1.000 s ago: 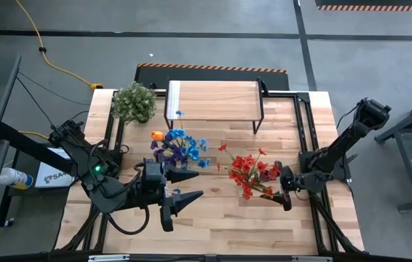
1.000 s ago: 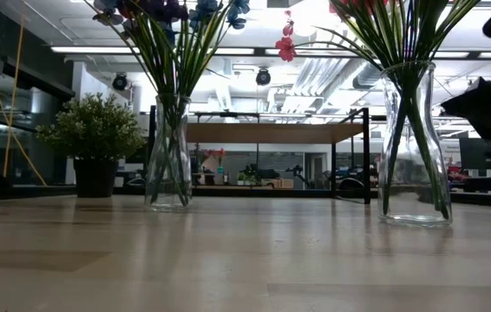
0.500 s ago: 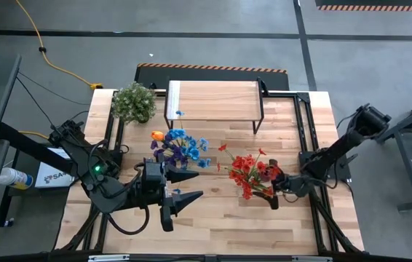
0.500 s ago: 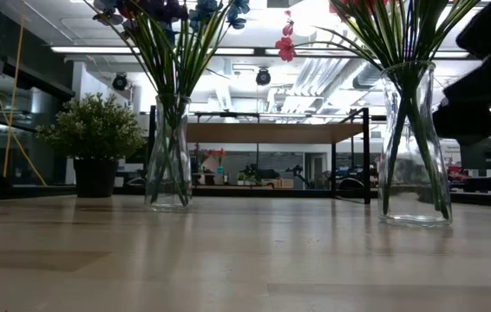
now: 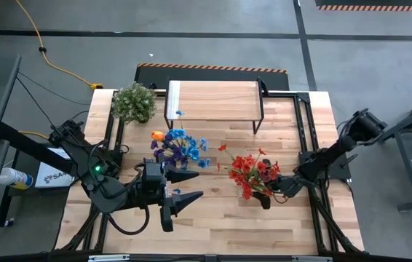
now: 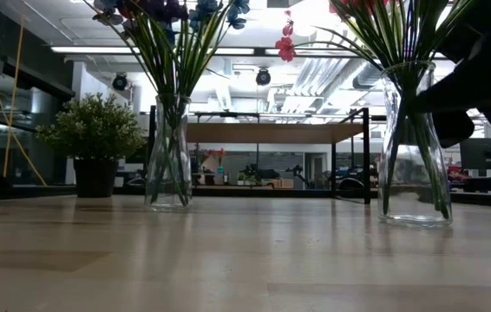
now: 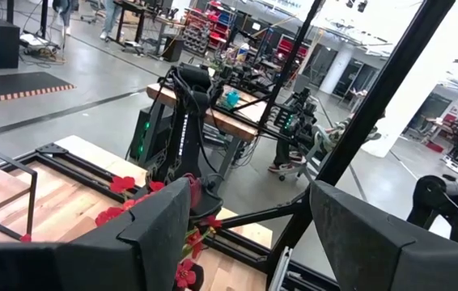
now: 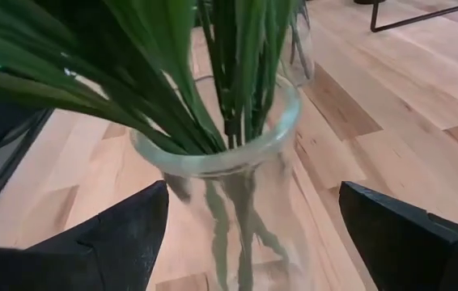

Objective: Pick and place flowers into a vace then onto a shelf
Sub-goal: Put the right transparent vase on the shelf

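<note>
Right wrist view: vase (image 8: 237, 186) base cut off, blooms hidden.

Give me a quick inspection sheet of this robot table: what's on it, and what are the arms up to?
Surface: wooden tabletop, bare at the front.
Job's things: red flowers in a glass vase; blue and purple flowers in a second vase; shelf at the back, nothing on top.
Clutter: bushy potted plant beside the shelf.
Grippers: right gripper open, fingers either side of the red-flower vase; left gripper open, waiting at the front.
Cables: yellow cable on the floor.
Surroundings: workshop benches; people partly seen.
</note>
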Controlling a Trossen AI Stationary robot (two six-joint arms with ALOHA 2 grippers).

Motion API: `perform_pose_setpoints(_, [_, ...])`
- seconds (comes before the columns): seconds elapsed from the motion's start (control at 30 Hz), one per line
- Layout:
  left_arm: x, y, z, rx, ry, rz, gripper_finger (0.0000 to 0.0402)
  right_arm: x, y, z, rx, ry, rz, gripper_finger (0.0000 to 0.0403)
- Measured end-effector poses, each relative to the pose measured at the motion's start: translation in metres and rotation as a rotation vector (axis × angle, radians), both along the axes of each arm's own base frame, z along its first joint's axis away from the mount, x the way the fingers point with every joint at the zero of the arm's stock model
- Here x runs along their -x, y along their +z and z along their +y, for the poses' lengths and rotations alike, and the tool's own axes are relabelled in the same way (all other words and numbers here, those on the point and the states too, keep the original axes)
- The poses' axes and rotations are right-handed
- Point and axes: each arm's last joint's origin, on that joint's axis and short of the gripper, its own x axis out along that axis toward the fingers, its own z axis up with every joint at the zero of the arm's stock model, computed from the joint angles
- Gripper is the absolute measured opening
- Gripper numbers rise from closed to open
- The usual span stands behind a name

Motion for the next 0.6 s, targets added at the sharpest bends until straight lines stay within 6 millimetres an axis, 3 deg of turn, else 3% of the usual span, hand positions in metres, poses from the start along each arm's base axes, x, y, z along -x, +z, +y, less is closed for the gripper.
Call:
perform_pose_setpoints(0.3, [0.0000,-0.0002,-0.0001,-0.001,-0.004,0.002,0.0287,-0.0057,0.0035,0.0016,-0.026,-0.018,-0.048,0.0347])
perform_pose_setpoints(0.6, [0.0000,-0.0002,-0.0001,-0.002,-0.005,0.002,0.0287,-0.0060,0.0034,0.0001,0.000,-0.040,-0.049,0.0306])
